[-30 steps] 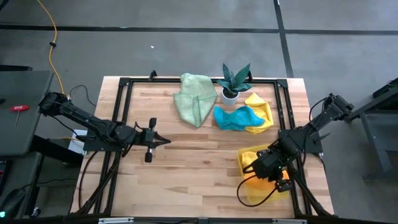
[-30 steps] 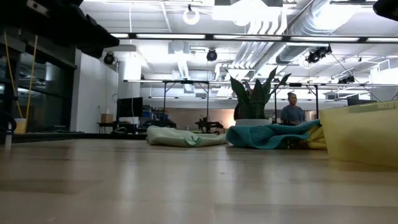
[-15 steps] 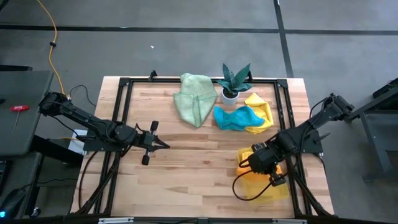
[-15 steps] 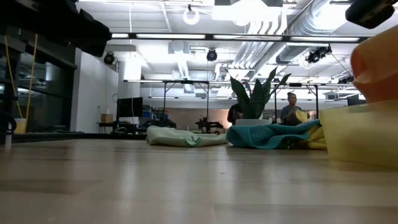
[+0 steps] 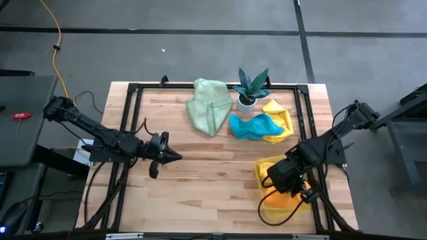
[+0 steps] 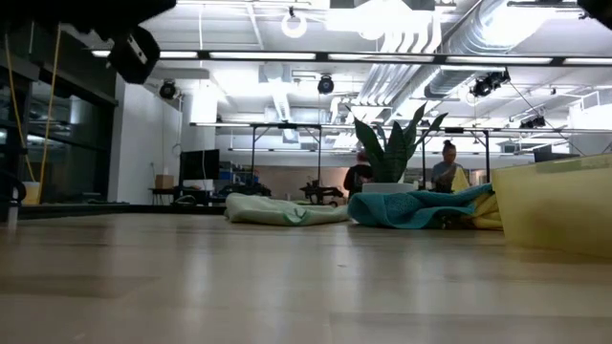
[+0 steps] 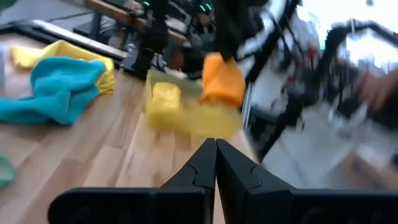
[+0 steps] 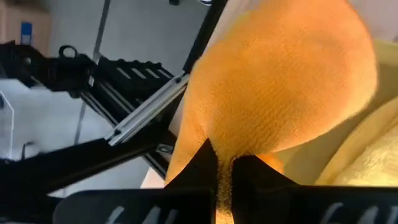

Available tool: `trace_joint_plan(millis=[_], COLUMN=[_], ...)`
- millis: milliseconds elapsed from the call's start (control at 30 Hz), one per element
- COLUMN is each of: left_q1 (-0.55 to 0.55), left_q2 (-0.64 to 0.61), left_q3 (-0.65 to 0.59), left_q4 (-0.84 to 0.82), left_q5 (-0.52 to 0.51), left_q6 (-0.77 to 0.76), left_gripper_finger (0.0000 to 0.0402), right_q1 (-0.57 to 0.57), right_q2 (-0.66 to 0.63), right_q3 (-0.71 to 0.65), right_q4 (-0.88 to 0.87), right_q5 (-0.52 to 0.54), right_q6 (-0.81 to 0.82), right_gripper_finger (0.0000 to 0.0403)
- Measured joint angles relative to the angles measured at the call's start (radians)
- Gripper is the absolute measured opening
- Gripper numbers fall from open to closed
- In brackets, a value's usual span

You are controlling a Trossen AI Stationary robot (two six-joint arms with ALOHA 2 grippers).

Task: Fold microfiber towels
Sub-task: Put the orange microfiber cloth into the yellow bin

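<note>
So the right pincer (image 8: 222, 163) is over the translucent yellow tray (image 5: 268, 208) at the near right corner of the table (image 5: 200, 180), and it's pinched tight on an orange towel (image 8: 280, 87). In the right wrist view the cloth bunches up and balloons out from between the two fingers, hanging clear above the tray. From the left wrist view you can see the same orange towel (image 7: 222, 79) dangling just over the tray's far edge, with a folded yellow towel (image 7: 164, 98) sitting inside the tray (image 7: 193, 121).

The left pincer (image 5: 172, 155) is out over the left-middle of the table, holding nothing. Its fingers are pressed together into a point, and it's aimed across toward the tray.

The rest of the towels are at the back of the table. The pale green towel (image 5: 208, 105) lies mostly flat, with a few folds, left of the small potted plant (image 5: 250, 87). The teal towel (image 5: 255, 125) is scrunched up in front of the plant, lying partly on top of another yellow towel (image 5: 280, 120), which pokes out on its right side. In the low view, the green towel (image 6: 282, 211) and teal towel (image 6: 416, 208) both sit flat-ish on the wood, well apart from the tray (image 6: 555, 205).

Two people (image 6: 448, 172) show in the room way behind the table.
</note>
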Motion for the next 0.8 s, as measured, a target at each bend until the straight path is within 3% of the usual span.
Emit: trace_joint_plan(millis=[167,333,500,800], left_q1=[-0.043,-0.060,-0.041,0.016], left_q2=[0.000,0.000,0.000,0.000], left_q3=[0.096,0.185,0.232,0.248], left_q4=[-0.008,-0.012,-0.012,-0.025], left_q5=[-0.068,-0.069,-0.003,0.151], left_q6=[-0.033,0.073,0.196,0.193], left_gripper_finger=[0.0000,0.0000,0.0000,0.0000], right_q1=[0.004,0.004,-0.033,-0.153], right_q2=[0.000,0.002,0.055,0.165], right_q3=[0.000,-0.006,-0.076,-0.221], right_q4=[0.018,0.045,0.043,0.181], right_q5=[0.019,-0.148,-0.197,-0.215], right_q6=[-0.076,-0.186,-0.225,-0.280], right_gripper_finger=[0.0000,0.0000,0.0000,0.0000])
